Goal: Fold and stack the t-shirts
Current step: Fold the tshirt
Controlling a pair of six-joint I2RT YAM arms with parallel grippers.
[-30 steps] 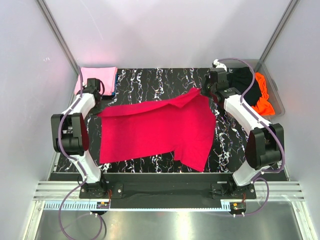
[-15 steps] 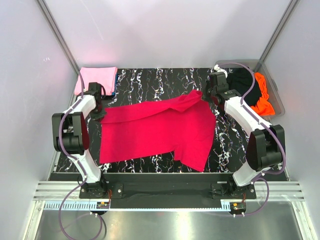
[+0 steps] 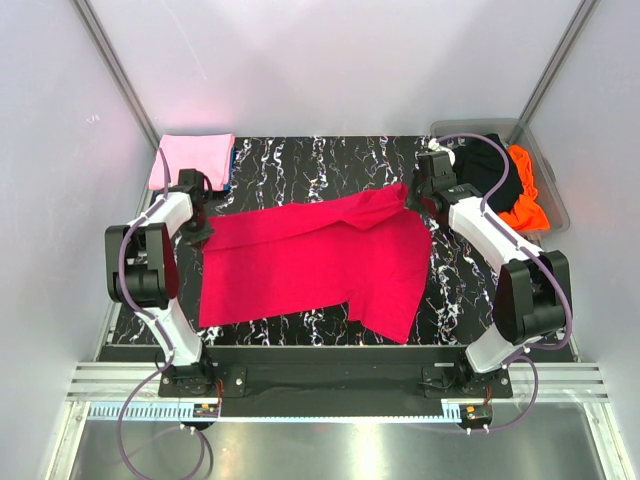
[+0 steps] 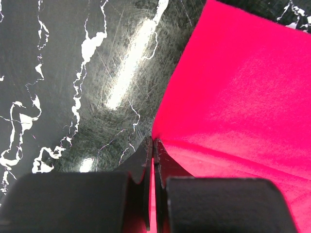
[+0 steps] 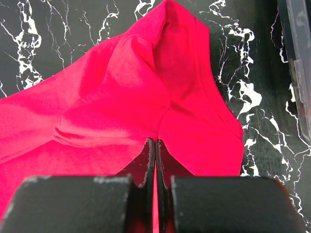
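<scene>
Mostly flat on the marbled table (image 3: 300,160), the crimson-red t-shirt (image 3: 310,265) rumples along its far edge, where the left gripper (image 4: 153,145) and the right gripper (image 5: 155,143) each pinch its cloth.

Marbled black table (image 3: 300,165), clear bin (image 3: 552,195)

- The spread t-shirt (image 3: 310,262) lies across the middle of the table (image 3: 320,160).
- A folded t-shirt (image 3: 190,155) sits at 10 o'clock, in the far corner.
- The bin (image 3: 553,195) at 2 o'clock holds 2 more t-shirts (image 3: 490,165), side by side.
</scene>
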